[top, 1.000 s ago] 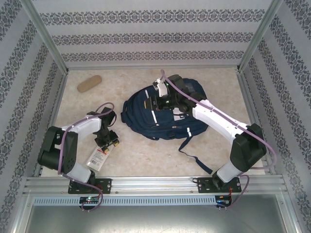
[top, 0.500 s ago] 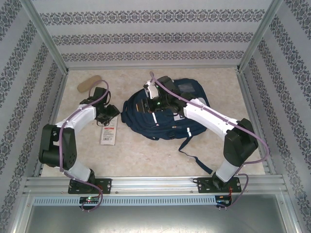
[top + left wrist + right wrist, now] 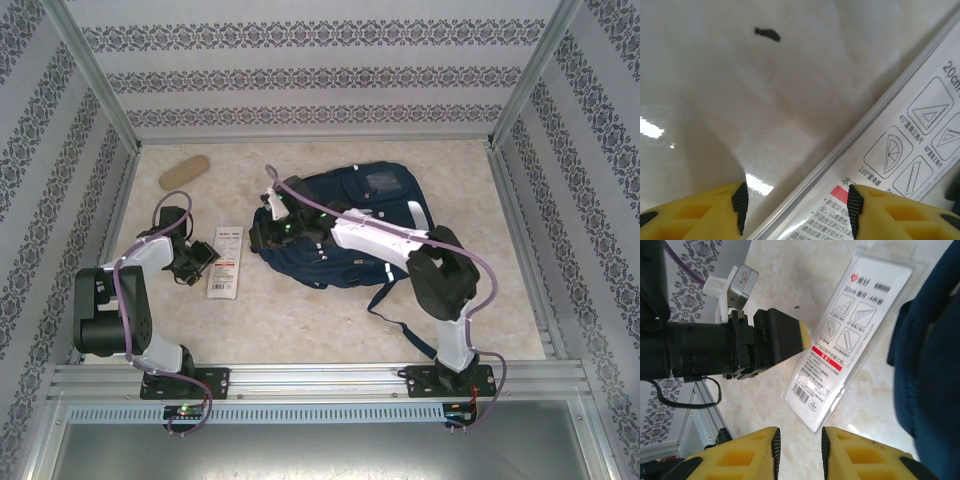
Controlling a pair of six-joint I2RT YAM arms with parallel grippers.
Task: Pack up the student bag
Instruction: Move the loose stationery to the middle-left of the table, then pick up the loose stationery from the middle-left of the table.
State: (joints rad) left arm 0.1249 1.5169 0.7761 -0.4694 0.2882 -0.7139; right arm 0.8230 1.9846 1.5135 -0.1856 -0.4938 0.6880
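Note:
The student bag (image 3: 345,225), a navy backpack with white stripes, lies at the table's middle; its dark fabric also fills the right edge of the right wrist view (image 3: 935,365). A flat packet of geometry rulers (image 3: 225,263) (image 3: 842,345) (image 3: 900,165) lies on the table just left of the bag. My left gripper (image 3: 199,256) (image 3: 797,210) is open at the packet's left edge, one pad (image 3: 855,207) over the plastic, the other over bare table. My right gripper (image 3: 259,236) (image 3: 800,452) hovers at the bag's left end above the packet's near corner, open a little with nothing between its fingers.
A tan oblong pouch (image 3: 184,171) rests at the back left corner. The bag's straps (image 3: 400,318) trail toward the right arm's base. Metal rails and patterned walls close in the table on three sides. In the right wrist view the left gripper (image 3: 782,342) points at the packet.
The left gripper carried the packet from the front left to beside the bag, laid it down, opened and drew back left. The right arm swung left across the bag.

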